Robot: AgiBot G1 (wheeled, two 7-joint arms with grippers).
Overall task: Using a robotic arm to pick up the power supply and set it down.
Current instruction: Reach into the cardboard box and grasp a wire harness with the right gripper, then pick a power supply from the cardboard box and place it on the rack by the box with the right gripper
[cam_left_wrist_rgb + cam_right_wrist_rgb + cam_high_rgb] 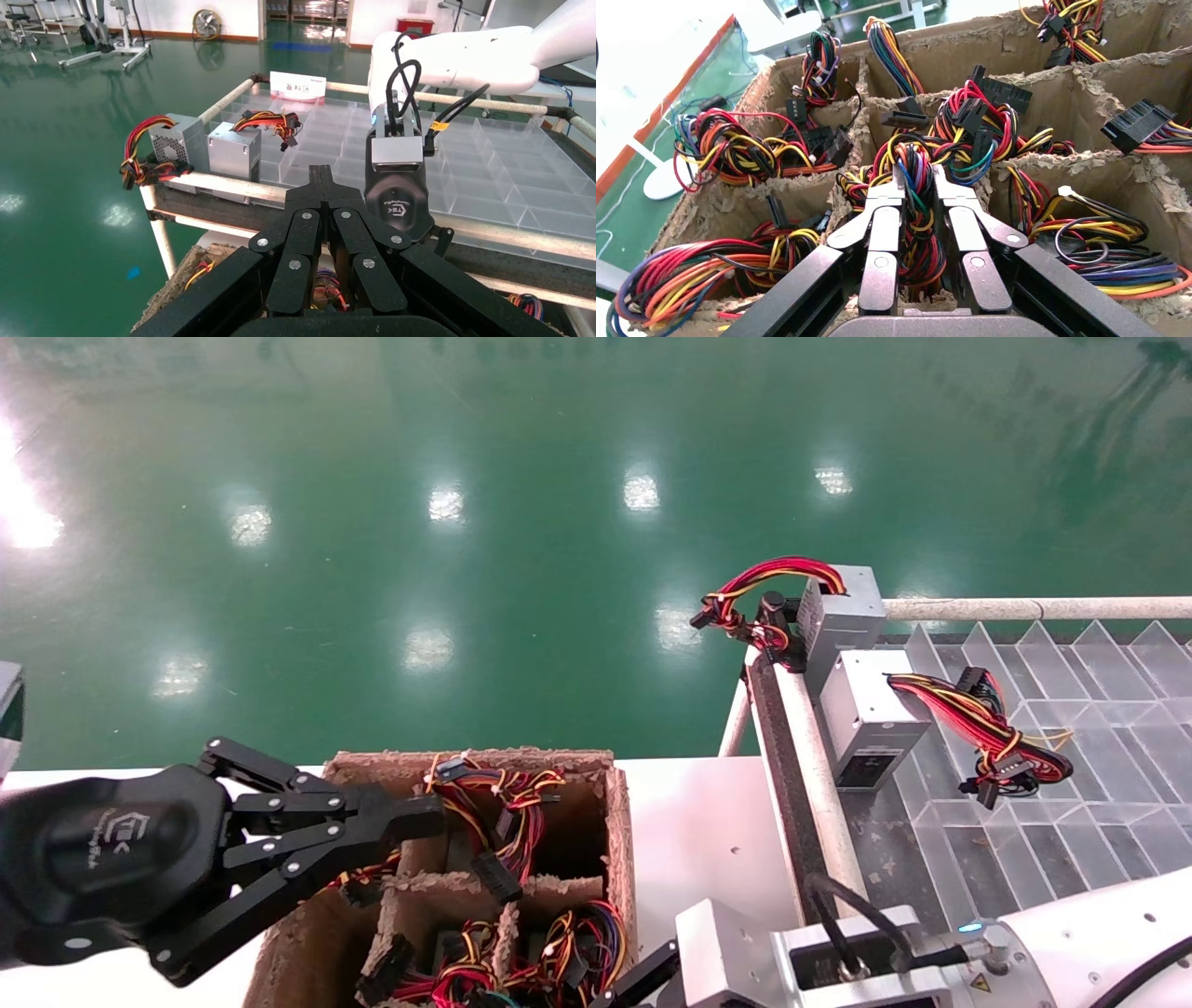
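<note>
Two end effectors: right end effector (919, 184) straddling cable bundle (916, 158), prongs apart; left end effector (410, 817) pinched together, empty. Power supply (926, 281) judged heavy, rigid; cables floppy, so metal case should be gripped.

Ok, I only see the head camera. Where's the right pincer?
Observer: Its wrist camera shows the right pincer down at a bundle of coloured wires inside the cardboard box.
Operator: Does the box have only the holes I see?
Observer: No, that camera shows more compartments, with wires in them too.
Operator: Anything on the rack I'm missing?
Observer: The left wrist camera shows a white sign with black writing at its far end.
</note>
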